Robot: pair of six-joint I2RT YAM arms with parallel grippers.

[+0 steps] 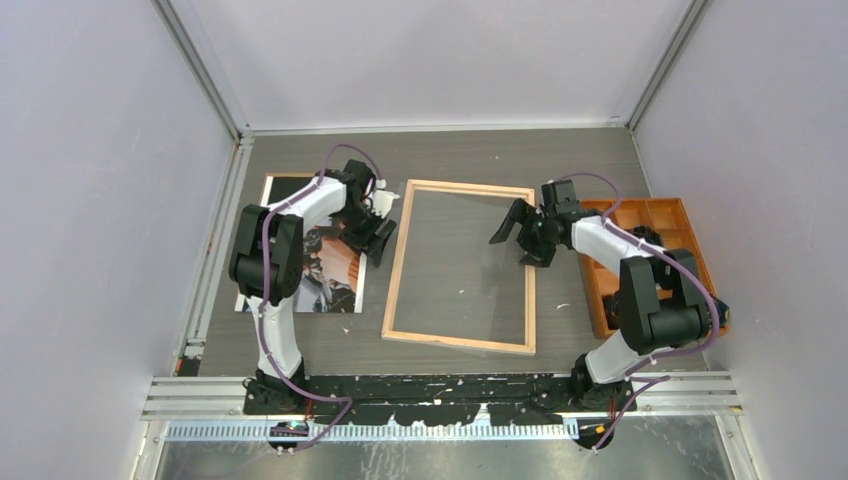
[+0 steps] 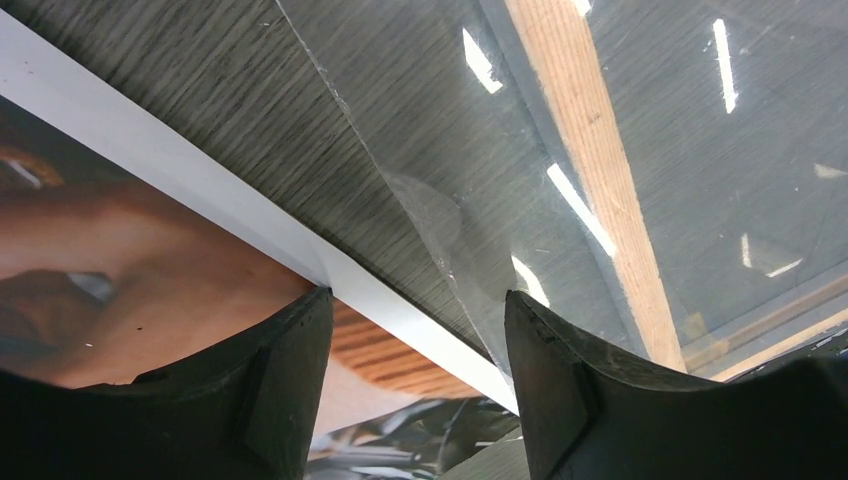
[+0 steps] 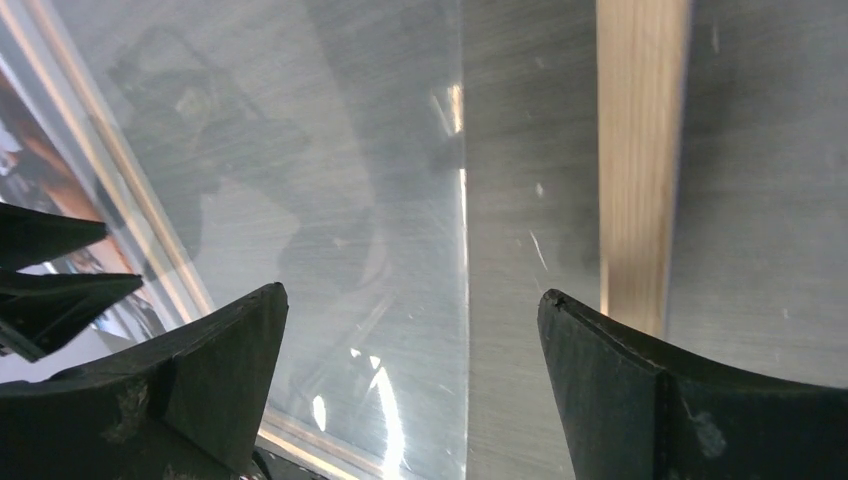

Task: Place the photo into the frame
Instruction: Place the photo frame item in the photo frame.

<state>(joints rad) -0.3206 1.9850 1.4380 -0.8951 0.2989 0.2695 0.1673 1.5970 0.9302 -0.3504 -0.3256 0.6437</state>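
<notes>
A dark grey wood-grain table fills the enclosure. Pale lavender side walls rise to the table's left and right, and a white back wall stands beyond its far edge. Aluminium posts slant up from its far corners. A ribbed aluminium rail runs along its near edge.

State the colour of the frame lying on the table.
The frame is light natural wood; top external view.

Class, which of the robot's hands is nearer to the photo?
Left. The left hand is over the photo's right edge; the right hand is over the frame's right side.
</notes>
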